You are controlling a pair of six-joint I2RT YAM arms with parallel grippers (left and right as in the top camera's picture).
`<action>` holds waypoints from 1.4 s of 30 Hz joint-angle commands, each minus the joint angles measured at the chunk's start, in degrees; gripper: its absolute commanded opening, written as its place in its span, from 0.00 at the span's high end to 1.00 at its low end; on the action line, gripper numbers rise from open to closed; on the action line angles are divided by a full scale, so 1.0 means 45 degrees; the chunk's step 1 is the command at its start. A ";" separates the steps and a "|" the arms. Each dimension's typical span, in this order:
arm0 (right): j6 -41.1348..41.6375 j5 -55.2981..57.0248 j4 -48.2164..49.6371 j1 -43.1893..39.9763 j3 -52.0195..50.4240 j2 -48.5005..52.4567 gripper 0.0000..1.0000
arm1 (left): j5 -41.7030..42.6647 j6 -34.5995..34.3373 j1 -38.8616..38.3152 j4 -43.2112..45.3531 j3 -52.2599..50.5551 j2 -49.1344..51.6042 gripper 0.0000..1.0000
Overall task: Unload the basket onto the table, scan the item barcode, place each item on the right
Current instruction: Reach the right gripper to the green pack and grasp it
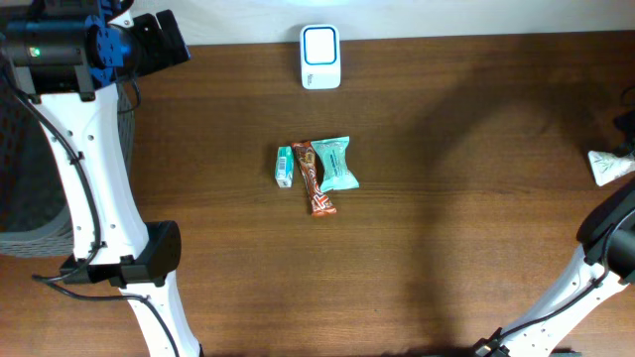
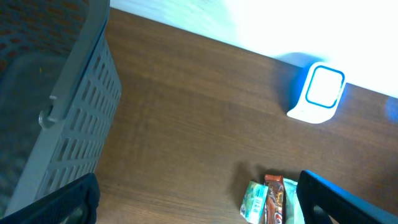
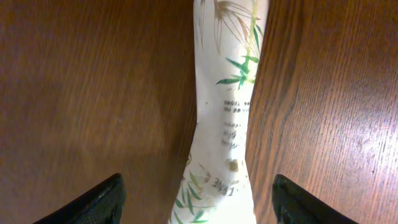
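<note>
Right jaws open, straddling the white bamboo-print pouch (image 3: 227, 106) lying flat at the tabletop (image 1: 476, 218) right edge, not gripping it. Left jaws open, empty. No barcode visible. Grip mid-pouch, then present it flat-on to the scanner (image 1: 320, 57) at mid far edge.

Dark brown wood-grain worktop (image 1: 446, 198) fills pretty much the whole overhead view. Along the 12 o'clock edge there's a bright white strip (image 1: 446, 15), kinda blown out, can't tell if it's wall. A grey slatted basket (image 1: 20, 213) sits off the 9 o'clock edge. Soft shadow (image 1: 466, 109) around 2 o'clock.
</note>
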 commanded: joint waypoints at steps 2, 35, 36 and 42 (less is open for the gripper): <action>-0.1817 -0.2113 -0.1141 0.0053 0.0112 -0.1214 0.25 | -0.0092 0.0063 0.0058 -0.0005 0.0063 0.0078 0.01; -0.7242 -0.9136 -0.3536 1.2730 -0.1098 0.1059 0.58 | -0.0092 0.0063 0.0058 -0.0005 0.0063 0.0078 0.01; -0.7242 -0.9102 -0.3531 1.2730 -0.1088 0.1049 0.61 | -0.0092 0.0063 0.0058 -0.0005 0.0063 0.0078 0.01; -0.5362 -0.3784 -0.6091 1.2760 0.1525 0.0607 0.88 | -0.0092 0.0058 0.0058 -0.0005 0.0063 0.0078 0.01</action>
